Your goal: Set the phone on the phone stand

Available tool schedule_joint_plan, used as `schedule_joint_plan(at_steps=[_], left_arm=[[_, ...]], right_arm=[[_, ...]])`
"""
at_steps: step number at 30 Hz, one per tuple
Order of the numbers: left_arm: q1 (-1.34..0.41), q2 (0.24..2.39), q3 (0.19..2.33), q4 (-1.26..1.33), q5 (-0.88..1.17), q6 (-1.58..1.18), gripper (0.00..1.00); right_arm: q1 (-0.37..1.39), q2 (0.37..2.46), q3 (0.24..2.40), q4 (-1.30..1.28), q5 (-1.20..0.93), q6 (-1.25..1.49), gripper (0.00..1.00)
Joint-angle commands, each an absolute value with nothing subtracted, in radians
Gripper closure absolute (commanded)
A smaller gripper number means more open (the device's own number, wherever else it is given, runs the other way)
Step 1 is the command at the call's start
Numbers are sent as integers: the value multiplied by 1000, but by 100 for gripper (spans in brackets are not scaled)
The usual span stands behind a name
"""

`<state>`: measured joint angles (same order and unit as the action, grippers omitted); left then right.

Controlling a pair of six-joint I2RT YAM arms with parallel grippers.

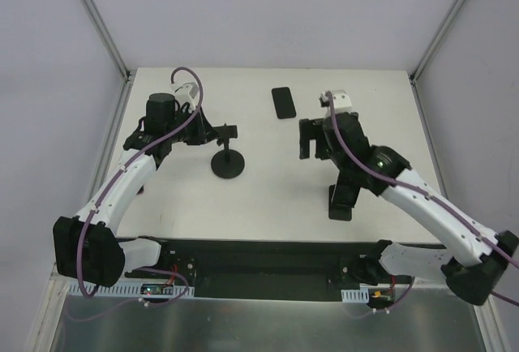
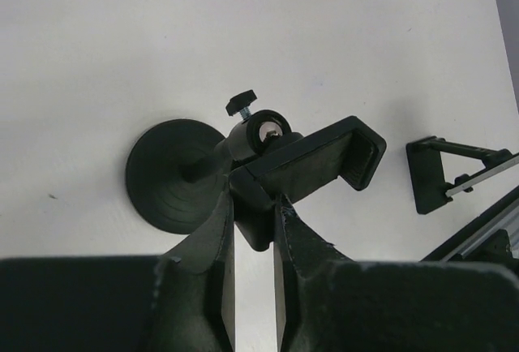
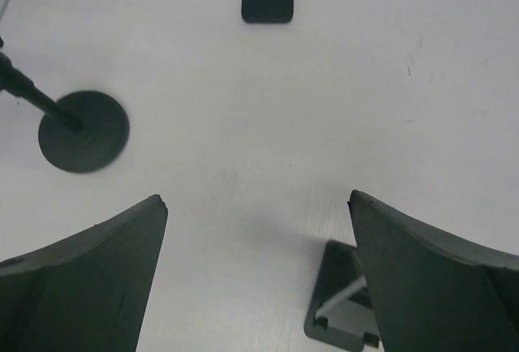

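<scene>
White matte table point(image 1: 272, 206), few faint specks. Grey panel walls point(image 1: 259, 11), aluminium corner posts point(image 1: 97, 19). Phone stand point(image 1: 228, 164) upright left of centre; left gripper point(image 2: 253, 203) pinched narrow on its clamp holder. Phone point(image 1: 283, 102) flat near far edge, well apart. Right gripper point(image 3: 258, 199) spread wide, empty; black folding stand point(image 3: 336, 313) near.

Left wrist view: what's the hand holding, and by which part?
The left hand grips the phone stand by the near end of its clamp holder. The right hand is open, holding nothing.
</scene>
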<state>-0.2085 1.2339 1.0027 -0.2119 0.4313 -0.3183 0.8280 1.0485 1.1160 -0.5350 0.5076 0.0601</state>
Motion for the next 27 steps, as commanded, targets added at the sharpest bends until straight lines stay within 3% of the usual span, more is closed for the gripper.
schedule_joint_plan(at_steps=[1, 3, 10, 18, 27], left_arm=[[-209, 1186, 988, -143, 419, -357, 80], [-210, 1167, 977, -143, 410, -359, 52], [-210, 1121, 974, -143, 405, -376, 6], [-210, 1086, 971, -146, 414, -411, 2], [-224, 1134, 997, -170, 459, -426, 2]], right_arm=[[718, 1311, 1327, -460, 331, 8, 3], [663, 1475, 1456, -456, 307, -28, 3], [572, 1935, 1855, -442, 245, -101, 3], [509, 2417, 2350, -594, 202, -100, 3], [474, 2555, 2405, -617, 189, -49, 3]])
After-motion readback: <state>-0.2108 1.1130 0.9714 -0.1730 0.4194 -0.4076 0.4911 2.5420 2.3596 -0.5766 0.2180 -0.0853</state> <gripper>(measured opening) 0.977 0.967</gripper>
